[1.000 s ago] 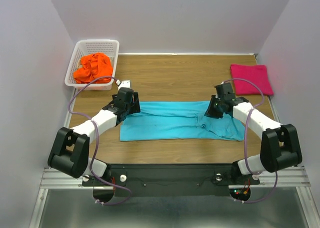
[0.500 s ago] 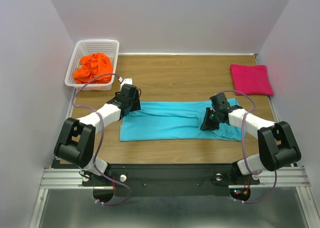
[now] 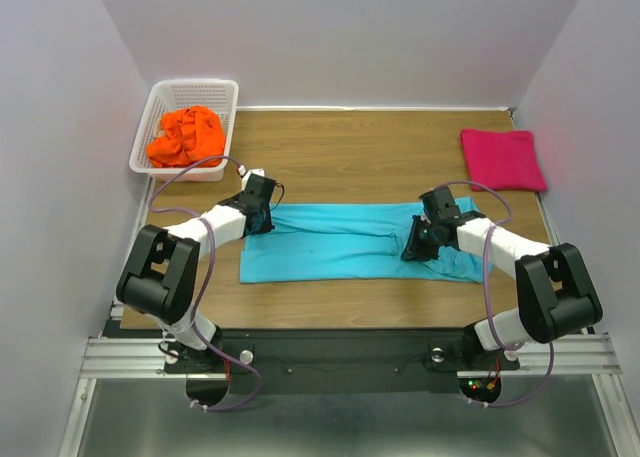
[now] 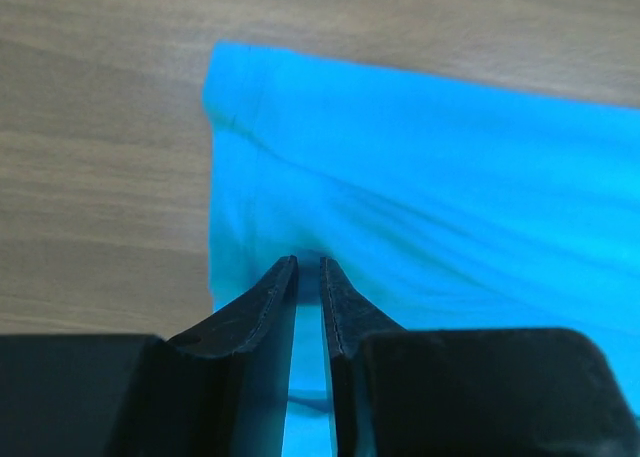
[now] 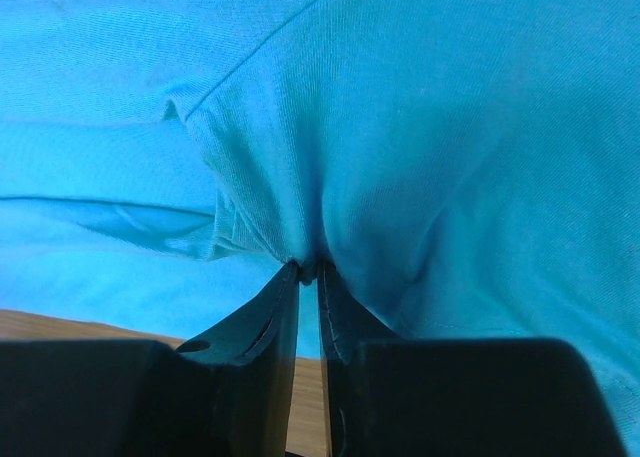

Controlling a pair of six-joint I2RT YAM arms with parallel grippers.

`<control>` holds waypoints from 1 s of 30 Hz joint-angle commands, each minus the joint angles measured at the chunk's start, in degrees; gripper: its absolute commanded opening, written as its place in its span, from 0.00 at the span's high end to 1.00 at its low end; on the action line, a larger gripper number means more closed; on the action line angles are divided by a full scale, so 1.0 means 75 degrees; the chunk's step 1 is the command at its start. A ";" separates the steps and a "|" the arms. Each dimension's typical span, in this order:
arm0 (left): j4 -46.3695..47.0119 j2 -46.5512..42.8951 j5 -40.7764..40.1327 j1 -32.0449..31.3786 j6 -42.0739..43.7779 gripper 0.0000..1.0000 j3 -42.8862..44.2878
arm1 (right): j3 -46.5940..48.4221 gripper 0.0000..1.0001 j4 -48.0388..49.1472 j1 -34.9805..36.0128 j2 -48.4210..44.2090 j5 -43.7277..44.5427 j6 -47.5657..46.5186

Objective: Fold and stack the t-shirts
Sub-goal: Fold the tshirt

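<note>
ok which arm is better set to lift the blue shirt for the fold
Probably the right: its end effector pinches a puckered ridge of the turquoise t-shirt. The left end effector is at the shirt's far-left corner, jaws nearly together, but whether it has gathered cloth is unclear.

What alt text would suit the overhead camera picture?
A turquoise t-shirt lies spread on a wooden table, the robot's left gripper at its left end and right gripper near its right end. A folded magenta t-shirt lies far right; a crumpled orange t-shirt sits in a white basket far left.
</note>
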 commanded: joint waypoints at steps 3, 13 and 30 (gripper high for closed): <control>-0.0534 0.0126 -0.0135 0.0213 -0.0383 0.75 -0.0245 | -0.0092 0.82 0.0178 0.0037 -0.0134 0.0280 0.0098; -0.1002 -0.0750 0.0088 0.1080 -0.0512 0.76 -0.0854 | -0.0034 0.82 0.0072 0.0026 -0.0356 0.0771 0.0145; -0.0792 -0.0672 0.0076 -0.0044 0.0379 0.20 0.0937 | 0.0834 0.54 -0.1170 -0.0325 -0.0650 0.2740 0.0519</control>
